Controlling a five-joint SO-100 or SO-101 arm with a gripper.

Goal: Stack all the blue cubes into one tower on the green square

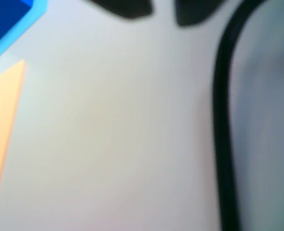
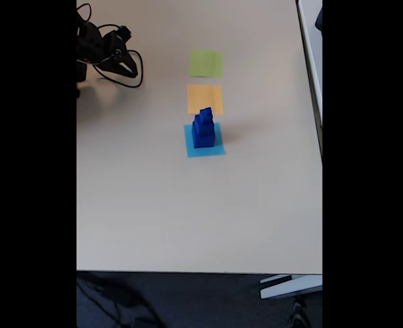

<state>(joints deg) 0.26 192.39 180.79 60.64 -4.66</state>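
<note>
Tower [image 2: 203, 128] of blue cubes stood on light-blue square [image 2: 190, 149]; green square [image 2: 206, 63] bare, so transfer entirely left; gripper [image 2: 125, 65] well apart, seemingly empty; opening indeterminate.

The wrist view is blurred. In its top left corner a dark blue cube [image 1: 7, 17] sits on a light-blue square [image 1: 24, 29], with an orange square [image 1: 2, 125] just below at the left edge. Two dark gripper fingertips [image 1: 125, 8] poke in along the top edge over the pale table [image 1: 122, 134], and a black cable [image 1: 224, 120] runs down the right side.
</note>
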